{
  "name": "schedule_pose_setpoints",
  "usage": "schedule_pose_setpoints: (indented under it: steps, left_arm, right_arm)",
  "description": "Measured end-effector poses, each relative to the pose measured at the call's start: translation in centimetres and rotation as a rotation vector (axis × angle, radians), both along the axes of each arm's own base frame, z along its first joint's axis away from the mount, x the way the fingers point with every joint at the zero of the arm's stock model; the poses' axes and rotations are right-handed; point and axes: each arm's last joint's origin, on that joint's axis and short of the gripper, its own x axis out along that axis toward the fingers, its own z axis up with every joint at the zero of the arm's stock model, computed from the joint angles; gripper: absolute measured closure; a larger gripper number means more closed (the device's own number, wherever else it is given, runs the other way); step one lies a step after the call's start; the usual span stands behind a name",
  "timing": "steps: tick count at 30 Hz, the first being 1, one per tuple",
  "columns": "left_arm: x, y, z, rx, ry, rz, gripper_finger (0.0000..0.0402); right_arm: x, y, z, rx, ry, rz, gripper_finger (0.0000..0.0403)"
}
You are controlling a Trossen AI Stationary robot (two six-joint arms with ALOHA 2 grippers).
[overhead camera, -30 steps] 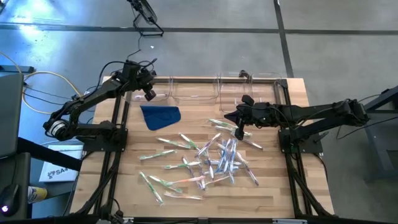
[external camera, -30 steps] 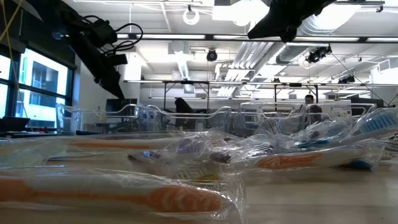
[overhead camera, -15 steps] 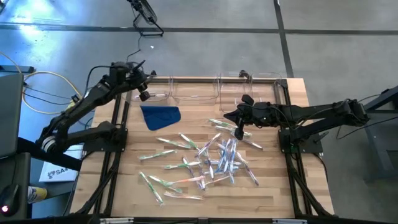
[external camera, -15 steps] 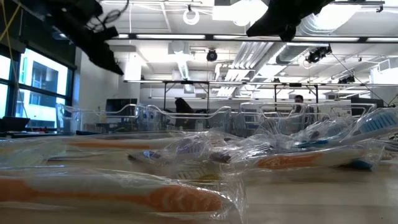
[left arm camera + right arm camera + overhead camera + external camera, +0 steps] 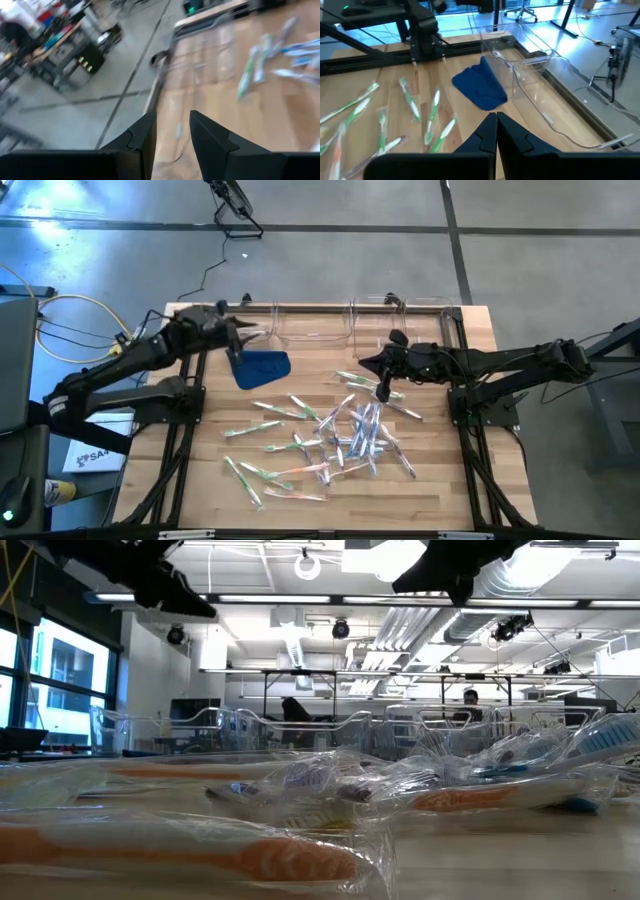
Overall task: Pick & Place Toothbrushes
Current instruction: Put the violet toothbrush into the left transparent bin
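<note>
The toothbrushes (image 5: 345,435) lie flat in a loose scatter on the middle and near part of the wooden table, in clear wrappers, with green, pink and blue handles (image 5: 410,100) (image 5: 300,860). My left gripper (image 5: 240,335) hangs open above the far left part of the table, by the far edge of the blue cloth (image 5: 260,367), and nothing is between its fingers (image 5: 171,135). My right gripper (image 5: 382,392) is shut and holds nothing (image 5: 496,122). It is high above the far right edge of the scatter.
Clear plastic bins (image 5: 310,325) stand in a row along the table's far edge, with the blue cloth (image 5: 480,87) just in front of the left one. Bare wood shows at the near left and far right. A person stands far off in the room (image 5: 471,697).
My left arm has stretched out flatter, and its gripper has turned about near the left bin and tipped away from pointing down. In the low view it has risen. The toothbrushes have stayed where they were.
</note>
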Motion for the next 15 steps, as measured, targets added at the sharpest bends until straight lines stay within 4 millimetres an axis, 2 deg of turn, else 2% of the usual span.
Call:
schedule_pose_setpoints:
  steps: [7, 15]
  left_arm:
    - [1.0, -2.5, 0.0, 0.032, 0.015, -0.112, 0.0288]
    - [1.5, -4.5, 0.0, 0.047, 0.016, -0.198, 0.0288]
  right_arm:
    - [0.0, 0.0, 0.0, 0.002, -0.001, 0.000, 0.0400]
    - [0.0, 0.0, 0.0, 0.002, 0.002, 0.000, 0.0400]
